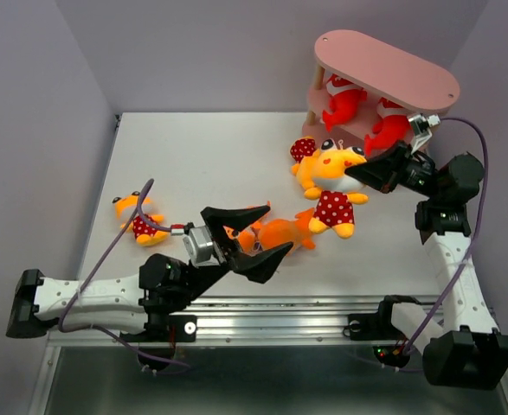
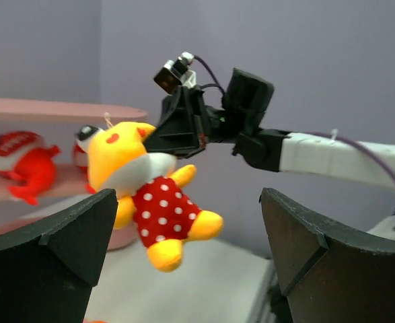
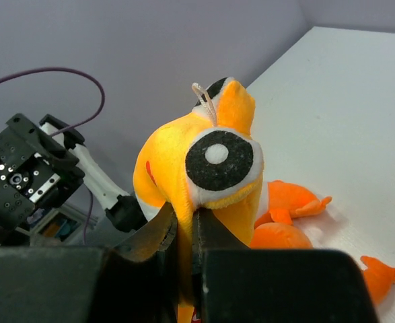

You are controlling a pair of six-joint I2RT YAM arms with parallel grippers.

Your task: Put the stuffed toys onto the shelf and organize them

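While the right tool (image 1: 354, 177) was clamped shut on the yellow toy (image 1: 327, 166) aloft, the shelf (image 1: 390, 67) lay just beyond, well apart from the gaping, empty left tool (image 1: 279, 226).

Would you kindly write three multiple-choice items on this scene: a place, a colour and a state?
1. Where are the red sharks? A on the table; B on the shelf, under its top board; C on the floor.
2. The right claw holds a yellow-orange toy with dotted parts coloured: A blue; B red; C green.
3. The left claw is: A open and empty; B shut on a shark; C gripping a post.
Answers: B, both lie beneath the top board; B, white-dotted red shows; A, its fingers stand wide apart.
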